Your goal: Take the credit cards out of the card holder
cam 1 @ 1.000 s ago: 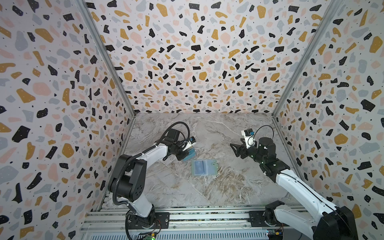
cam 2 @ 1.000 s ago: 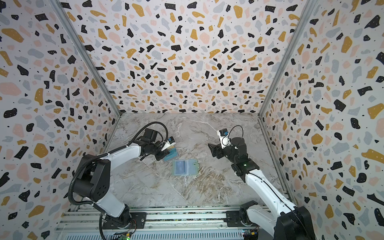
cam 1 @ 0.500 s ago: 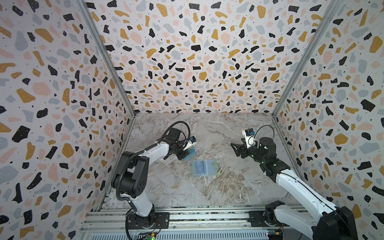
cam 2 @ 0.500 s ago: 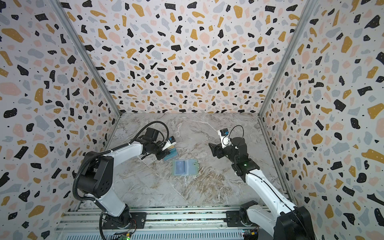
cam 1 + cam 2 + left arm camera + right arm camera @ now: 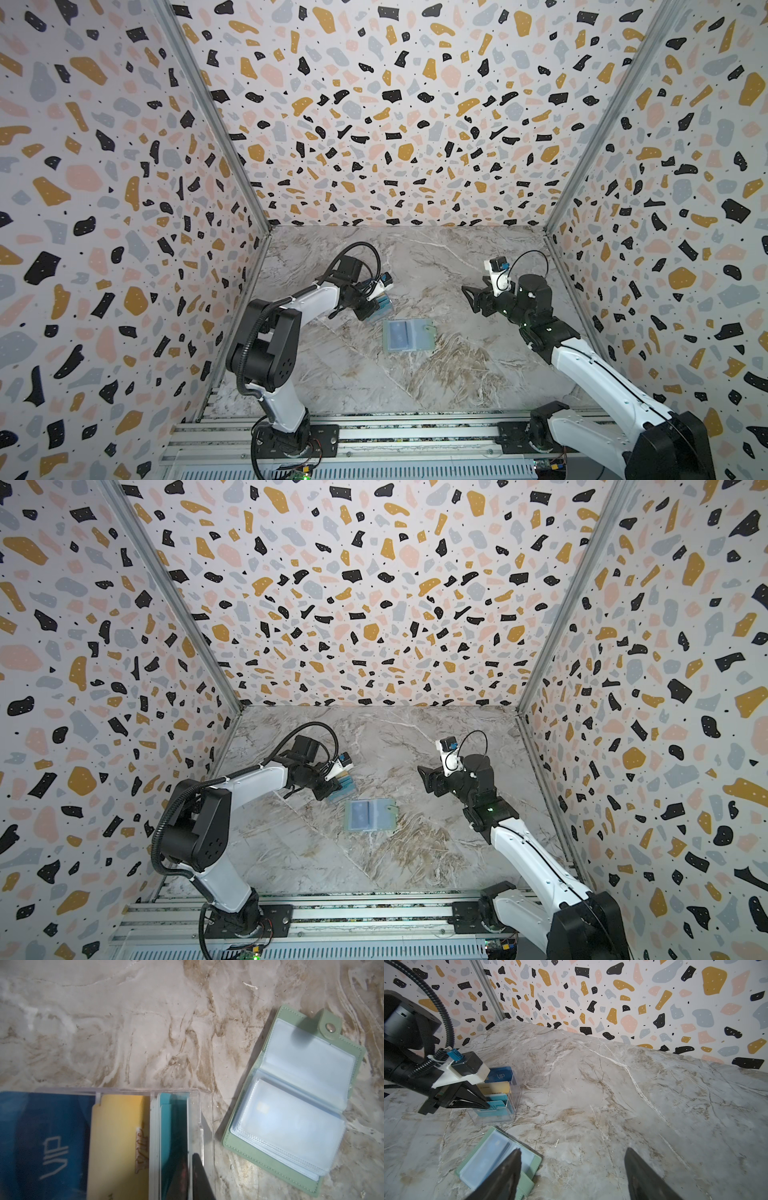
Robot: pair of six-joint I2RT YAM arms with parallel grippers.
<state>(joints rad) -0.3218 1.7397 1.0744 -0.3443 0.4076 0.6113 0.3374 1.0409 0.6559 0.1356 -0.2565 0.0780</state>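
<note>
Card holder [image 5: 409, 336], mint-green w/ stitched edge and clear sleeves, lies open flat on marble table [image 5: 436, 257] beside clear stand [image 5: 515, 1088] w/ credit cards [image 5: 496, 1086]; left gripper [image 5: 486, 1106] has tips nearly together at top edge of teal card [image 5: 497, 1104], grip or not one cannot tell; right gripper [image 5: 469, 298] spread wide, empty.

Mint-green card holder [image 5: 259, 1155] open flat, pale card [image 5: 286, 1126] sleeved inside; blue card [image 5: 41, 1136], gold card [image 5: 118, 1136], teal card [image 5: 165, 1136] upright in adjacent clear stand [image 5: 207, 1126].
</note>
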